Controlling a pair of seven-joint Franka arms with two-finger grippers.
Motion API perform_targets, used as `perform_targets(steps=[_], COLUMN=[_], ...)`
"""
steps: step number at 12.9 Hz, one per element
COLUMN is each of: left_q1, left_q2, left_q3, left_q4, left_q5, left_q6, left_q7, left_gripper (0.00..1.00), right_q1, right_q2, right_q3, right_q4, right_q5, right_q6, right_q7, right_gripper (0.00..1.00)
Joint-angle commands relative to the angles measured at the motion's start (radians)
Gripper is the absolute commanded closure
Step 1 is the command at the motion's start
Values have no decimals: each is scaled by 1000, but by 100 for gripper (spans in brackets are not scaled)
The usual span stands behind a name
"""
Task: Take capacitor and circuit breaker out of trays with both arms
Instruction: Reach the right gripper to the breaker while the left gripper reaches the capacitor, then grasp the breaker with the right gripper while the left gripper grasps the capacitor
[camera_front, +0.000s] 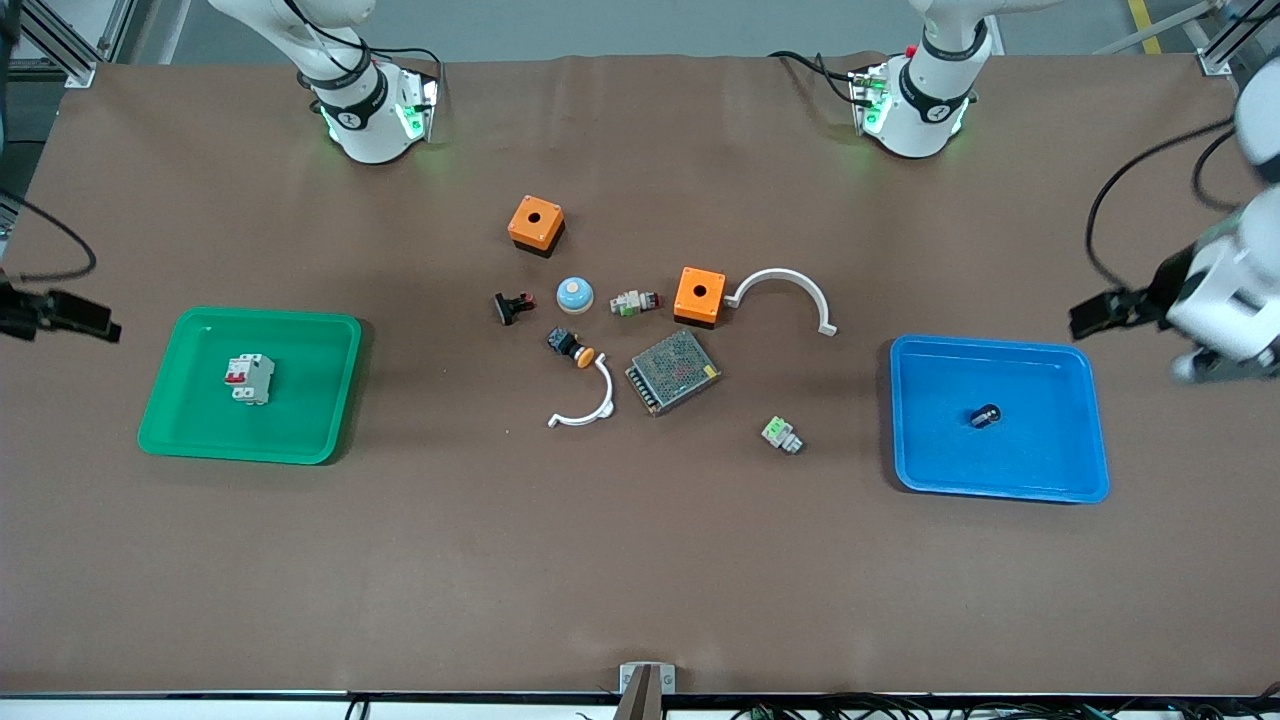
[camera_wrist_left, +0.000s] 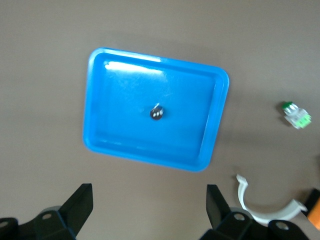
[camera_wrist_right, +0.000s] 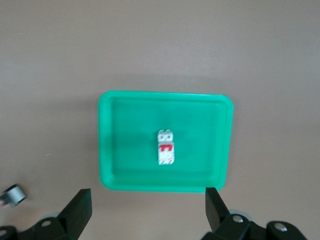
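- The small white-grey rectangular breaker (camera_front: 249, 379) with red switch levers lies near the middle of the shallow green plastic tray (camera_front: 170, 410), which sits toward the right arm's end of the brown tabletop (camera_front: 500, 560).
- The tiny black cylindrical capacitor (camera_front: 985, 416) with its silvery end lies on its side near the middle of the shallow blue plastic tray (camera_front: 920, 450), toward the left arm's end of the tabletop.
- The right gripper (camera_wrist_right: 147, 210) hangs up in the air by the tabletop's edge at the right arm's end, just outside the green tray; its black fingers (camera_wrist_right: 80, 207) stand wide apart with nothing between them.
- The left gripper (camera_wrist_left: 150, 207) hangs in the air over the tabletop at the left arm's end, beside the blue tray; its fingers (camera_wrist_left: 82, 200) are also spread wide and hold nothing.
- Loose parts lie in a cluster at the middle of the tabletop, between the two trays: two orange boxes with round holes (camera_front: 536, 222) (camera_front: 699, 294), a pale blue dome (camera_front: 575, 293), a black button with an orange cap (camera_front: 570, 346), a metal mesh box (camera_front: 673, 371) and two white curved brackets (camera_front: 785, 290) (camera_front: 585, 405).
- A small green-and-white connector block (camera_front: 781, 434) sits apart from the cluster, nearer the front camera and closer to the blue tray.
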Motion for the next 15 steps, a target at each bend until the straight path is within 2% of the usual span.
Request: perform_targets(steps=[1, 4, 6, 8, 10, 15], left_q1=[15, 70, 109, 109, 109, 112], left_q2=[-12, 30, 81, 129, 165, 254], left_q3=[-5, -7, -7, -8, -10, -11], left_q4=[-166, -327, -361, -363, -361, -363], left_q5=[17, 18, 20, 18, 18, 6], left_q6=[173, 406, 498, 515, 532, 632], left_q7=[-9, -9, -3, -2, -2, -6], left_gripper=[0, 0, 0, 0, 0, 2], right_q1=[-31, -39, -54, -74, -81, -86], right_q2=[0, 32, 91, 131, 142, 143], right_q3=[14, 14, 14, 14, 14, 16], right_q4=[-186, -383, -455, -524, -561, -612], right_q5=[-17, -17, -17, -17, -17, -14], right_q6=[183, 423, 578, 713, 759, 749], right_q7=[-57, -91, -175, -201, -205, -205], right_gripper=[0, 0, 0, 0, 0, 0])
